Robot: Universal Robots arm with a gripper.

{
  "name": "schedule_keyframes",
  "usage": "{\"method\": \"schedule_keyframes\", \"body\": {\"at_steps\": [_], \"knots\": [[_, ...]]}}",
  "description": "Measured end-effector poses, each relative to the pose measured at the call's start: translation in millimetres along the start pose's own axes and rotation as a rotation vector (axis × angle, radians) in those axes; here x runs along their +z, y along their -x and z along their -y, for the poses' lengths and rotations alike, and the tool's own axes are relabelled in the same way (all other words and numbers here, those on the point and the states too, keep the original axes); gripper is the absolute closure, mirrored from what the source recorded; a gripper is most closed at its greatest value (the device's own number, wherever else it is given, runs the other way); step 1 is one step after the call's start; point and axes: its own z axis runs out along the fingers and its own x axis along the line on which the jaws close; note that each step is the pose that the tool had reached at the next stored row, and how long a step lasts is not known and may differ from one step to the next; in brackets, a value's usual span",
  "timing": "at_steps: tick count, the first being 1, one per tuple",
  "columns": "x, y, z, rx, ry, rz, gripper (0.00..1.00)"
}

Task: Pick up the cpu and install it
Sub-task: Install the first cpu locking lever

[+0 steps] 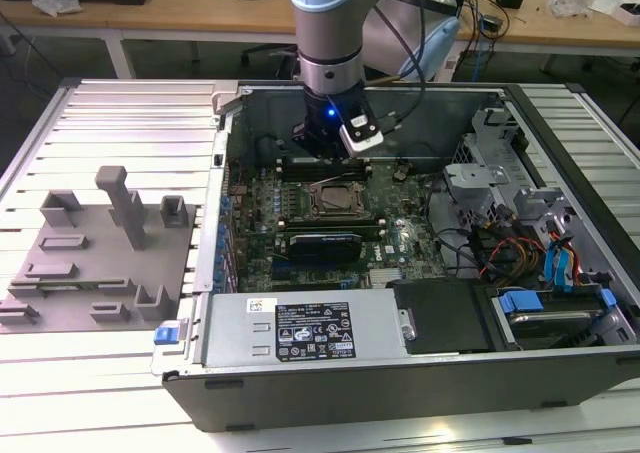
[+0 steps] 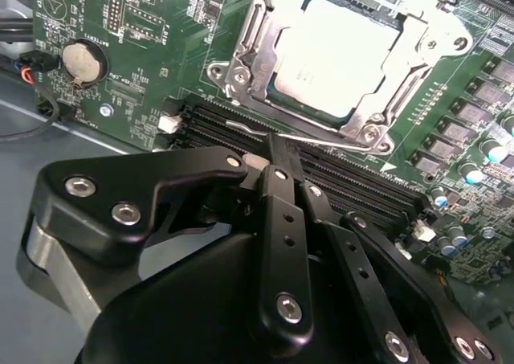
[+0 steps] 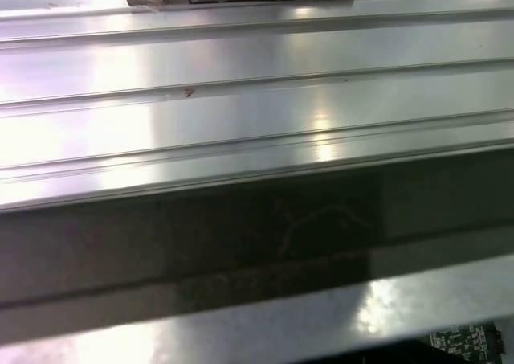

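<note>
Ribbed aluminium makes up the surface point(image 1: 90, 373), and an open computer case point(image 1: 400, 373) lies flat on it, with workbenches and cables in the far background. To the exterior view's left of the case sits a grey plastic fixture point(image 1: 95, 263) with upright posts and slots. Inside the case the green board point(image 1: 320, 228) carries a black card point(image 1: 322, 245) and long memory slots point(image 2: 337, 167), with a power supply box point(image 1: 300, 328) on the near side and drive bays with blue clips and coloured wires on the exterior view's right.

The arm reaches down into the far part of the case, its pincer point(image 1: 322, 151) just above the board and beyond the socket. The cpu point(image 2: 333, 55) lies flat in the socket, framed by the metal bracket point(image 2: 241, 67). In the second wrist view the black fingers point(image 2: 277, 167) meet at their tips over the memory slots, closed on nothing, apart from the cpu. A round coin battery point(image 2: 83, 61) sits off to one side.
</note>
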Motion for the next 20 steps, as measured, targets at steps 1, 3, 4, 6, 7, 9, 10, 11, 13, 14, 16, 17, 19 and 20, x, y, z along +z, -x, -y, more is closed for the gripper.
{"method": "schedule_keyframes", "body": {"at_steps": [1,3,4,6,7,9,10,11,13,14,16,17,19,20], "knots": [[0.2,-0.2,0.1,0.0,-0.0003,0.0004,0.89],[0.2,-0.2,0.1,0.0,-0.0005,0.0003,0.89],[0.3,-0.2,0.1,0.0,-0.0004,0.0004,0.89],[0.8,-0.2,0.6,0.0,0.0001,0.0007,0.89],[1.2,-0.1,1.3,0.0,0.0,0.0006,0.89],[2.3,-0.2,2.6,0.0,-0.0009,0.0006,0.89],[2.6,-0.2,2.6,0.0,-0.0012,0.0006,0.89],[3.3,-0.3,2.7,0.0,-0.0017,0.0007,0.89],[4.7,-0.4,2.8,0.0,-0.0041,0.0011,0.89],[5.3,-0.5,2.9,0.0,-0.0056,0.0013,0.89],[6.4,-0.6,3.0,0.001,-0.0079,0.0019,0.89],[7.0,-0.7,3.1,0.002,-0.0092,0.0022,0.89],[7.6,-0.8,3.2,0.003,-0.0113,0.0026,0.89],[7.8,-0.9,3.2,0.004,-0.0131,0.0029,0.89]]}}
